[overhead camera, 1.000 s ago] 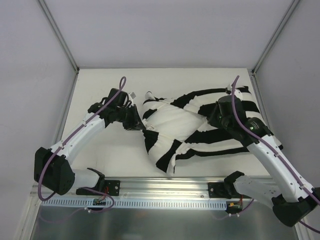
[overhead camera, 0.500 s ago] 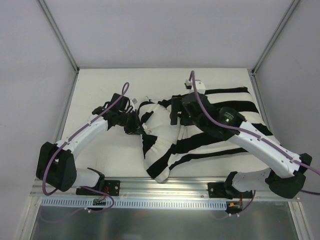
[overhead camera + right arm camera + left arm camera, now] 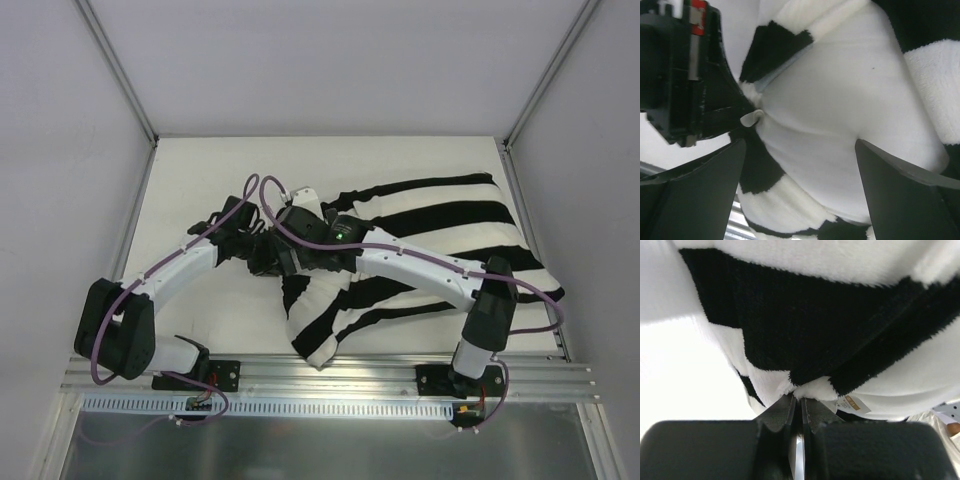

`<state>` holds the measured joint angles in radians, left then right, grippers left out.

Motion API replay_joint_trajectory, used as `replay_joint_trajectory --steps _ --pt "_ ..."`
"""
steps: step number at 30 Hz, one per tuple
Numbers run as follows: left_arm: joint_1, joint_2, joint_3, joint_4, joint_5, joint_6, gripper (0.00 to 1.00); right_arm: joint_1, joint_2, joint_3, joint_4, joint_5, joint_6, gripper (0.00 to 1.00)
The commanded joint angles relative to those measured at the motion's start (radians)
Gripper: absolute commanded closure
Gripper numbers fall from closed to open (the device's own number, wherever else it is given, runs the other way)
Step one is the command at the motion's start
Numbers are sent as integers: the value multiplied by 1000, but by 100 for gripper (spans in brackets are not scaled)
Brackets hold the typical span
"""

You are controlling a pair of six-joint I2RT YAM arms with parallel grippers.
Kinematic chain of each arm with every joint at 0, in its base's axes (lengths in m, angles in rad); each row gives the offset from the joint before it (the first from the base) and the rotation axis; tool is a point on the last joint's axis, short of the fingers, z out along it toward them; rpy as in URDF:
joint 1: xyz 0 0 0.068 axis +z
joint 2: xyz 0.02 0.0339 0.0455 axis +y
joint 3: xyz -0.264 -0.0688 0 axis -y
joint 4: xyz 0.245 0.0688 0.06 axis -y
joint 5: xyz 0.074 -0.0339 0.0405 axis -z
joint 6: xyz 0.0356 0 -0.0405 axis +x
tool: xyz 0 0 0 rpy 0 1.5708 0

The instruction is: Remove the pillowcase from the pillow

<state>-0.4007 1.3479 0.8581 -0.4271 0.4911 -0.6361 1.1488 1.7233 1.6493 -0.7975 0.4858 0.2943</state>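
Observation:
The black-and-white striped pillowcase (image 3: 450,215) lies across the table's middle and right. My left gripper (image 3: 801,399) is shut on a pinch of the pillowcase's fluffy edge (image 3: 810,388), beside a small sewn label (image 3: 852,403). The plain white pillow (image 3: 840,100) bulges out of the pillowcase's mouth, its small corner tab (image 3: 751,118) showing. My right gripper (image 3: 800,145) is open, one finger on each side of that bare white bulge, with nothing gripped. From above, the right arm (image 3: 410,262) reaches left across the bundle, and its gripper (image 3: 292,248) sits right next to the left gripper (image 3: 264,250).
The white table (image 3: 200,170) is walled by pale panels at the back and both sides. An aluminium rail (image 3: 330,375) with both arm bases runs along the near edge. Purple cables (image 3: 262,190) loop above the two wrists.
The right arm has swung from the right side leftward across the pillow to the pillowcase's mouth, and its gripper has opened. The left gripper stayed shut and moved lower.

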Motion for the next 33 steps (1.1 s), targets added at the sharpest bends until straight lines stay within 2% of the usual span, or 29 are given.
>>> replay_joint_trajectory --steps 1,11,12,13,14,15,16,19,26,33 --pt "22 33 -59 -24 -31 50 100 -17 30 47 -45 71 52 1" --pt "30 -4 -114 7 0 38 100 -81 211 44 -137 122 167 2" --pt "31 -7 -119 11 1 38 100 -84 225 47 -141 113 170 7" --pt "33 -13 -126 11 6 35 100 -84 245 53 -140 106 166 23" --pt "33 -16 -132 16 9 33 100 -87 251 56 -141 100 160 66" --pt "36 -18 -136 21 13 32 100 -87 254 60 -144 90 154 89" --pt "36 -24 -145 27 23 27 100 -90 242 58 -146 88 155 99" --pt "39 -21 -162 62 40 12 100 -96 190 50 -144 112 157 99" --pt "40 14 -134 79 66 16 100 -121 -59 24 -69 139 155 99" --pt "37 36 -99 80 79 24 100 -169 -312 -71 58 141 186 99"
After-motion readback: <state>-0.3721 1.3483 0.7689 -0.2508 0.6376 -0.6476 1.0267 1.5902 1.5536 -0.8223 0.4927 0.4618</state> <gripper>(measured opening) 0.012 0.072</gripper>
